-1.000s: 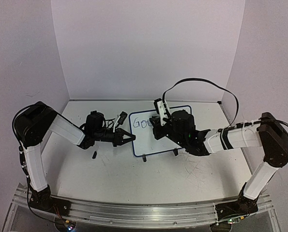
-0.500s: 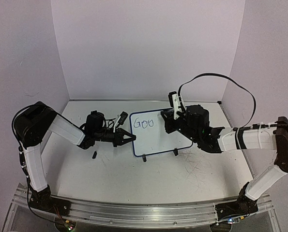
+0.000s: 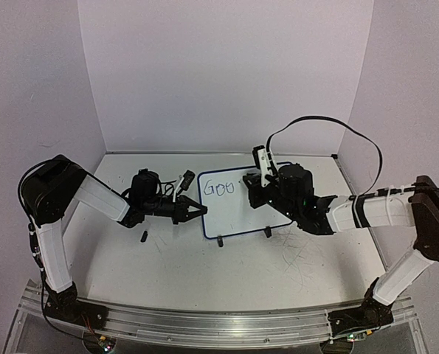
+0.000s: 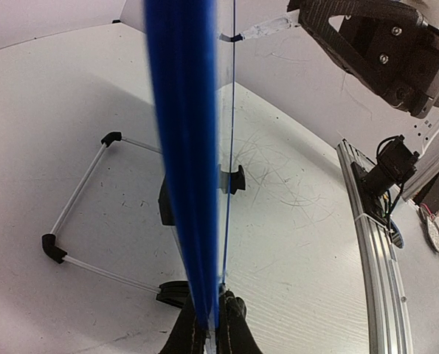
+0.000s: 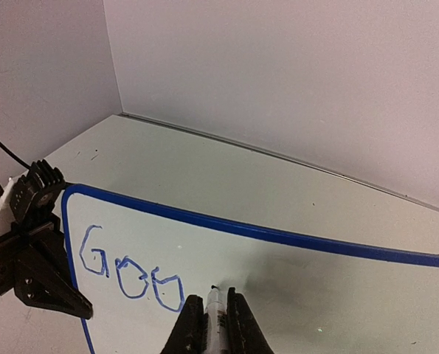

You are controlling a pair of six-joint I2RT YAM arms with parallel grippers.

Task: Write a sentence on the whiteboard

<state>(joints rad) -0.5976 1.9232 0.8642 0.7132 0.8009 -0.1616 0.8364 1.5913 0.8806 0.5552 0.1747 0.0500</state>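
At mid-table, the left gripper (image 3: 198, 212) pinches the left edge of the whiteboard (image 3: 237, 215) while the right gripper (image 5: 212, 311), clamped on a marker (image 5: 215, 301), is partway through the sentence (image 5: 130, 276), which so far reads "Goo"; the next stroke is probably a "d" just to its right.

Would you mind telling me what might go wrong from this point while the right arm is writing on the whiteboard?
The left pincer grips the whiteboard only at its left frame edge, so pressure from the marker, held in the right pincer, farther right may swing or tip it on its small feet. The marker tip sits close beside the last letter of the "Goo" lettering; the next stroke may overlap it.
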